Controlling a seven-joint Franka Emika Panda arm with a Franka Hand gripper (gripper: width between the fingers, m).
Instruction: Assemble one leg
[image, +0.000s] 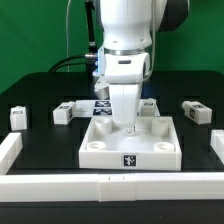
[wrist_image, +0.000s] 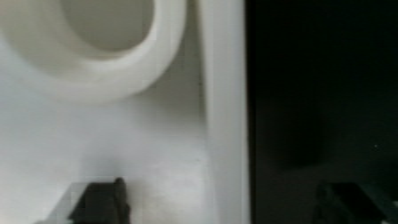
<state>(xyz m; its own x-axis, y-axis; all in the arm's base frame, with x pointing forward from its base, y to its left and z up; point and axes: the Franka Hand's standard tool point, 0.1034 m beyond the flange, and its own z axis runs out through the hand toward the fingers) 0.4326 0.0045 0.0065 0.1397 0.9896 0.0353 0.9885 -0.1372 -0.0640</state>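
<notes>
The arm (image: 130, 30) is made of big, round, shiny white shells. A black part is seen at its upper joint, and a thin grey band is seen lower down. Black cables (image: 75, 62) are seen beside it. The end effector (image: 128, 124) is white and narrow. Its fingertips (wrist_image: 102, 203) are shown dark in the wrist view.

Large white square plastic panel (image: 130, 150) lies near the black table's (image: 45, 140) middle. Small white plastic cuboid leg (image: 17, 117) sits, seemingly, by the exterior view's left edge.
</notes>
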